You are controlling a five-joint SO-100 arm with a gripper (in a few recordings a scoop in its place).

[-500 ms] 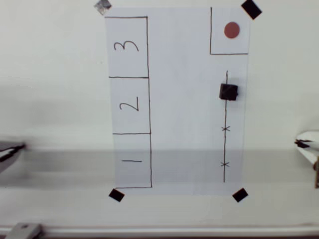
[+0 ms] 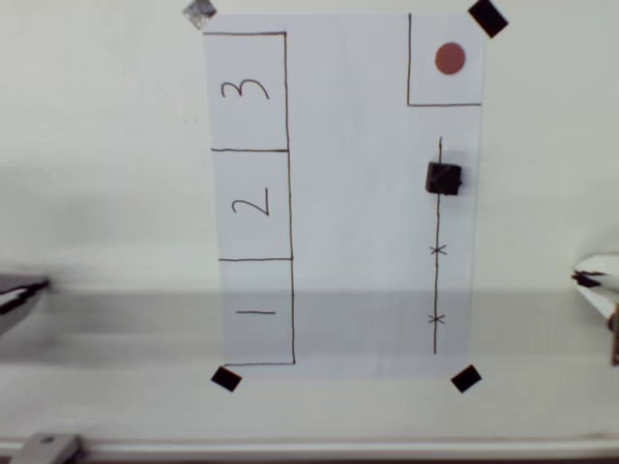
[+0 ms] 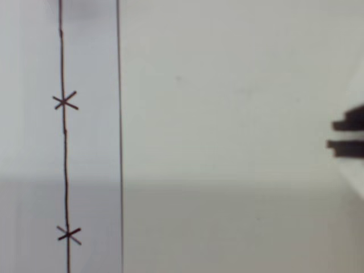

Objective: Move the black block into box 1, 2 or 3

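The black block (image 2: pixel 444 178) sits on the white paper (image 2: pixel 358 193), on a drawn vertical line just below the square with a red dot (image 2: pixel 450 59). Boxes 3 (image 2: pixel 247 90), 2 (image 2: pixel 250 204) and 1 (image 2: pixel 256 311) form a column on the paper's left side, and nothing lies in them. A white and black tip of my arm (image 2: pixel 595 279) pokes in at the right edge of the overhead view, well to the right of and below the block. The wrist view shows the drawn line (image 3: pixel 64 142) with two crosses and a dark stepped part (image 3: pixel 348 134) at its right edge.
Black tape squares (image 2: pixel 465 378) hold down the paper's corners. A grey band of shadow crosses the table's lower part. A blurred dark and white shape (image 2: pixel 19 293) shows at the left edge, and a metal rail (image 2: pixel 290 449) runs along the bottom.
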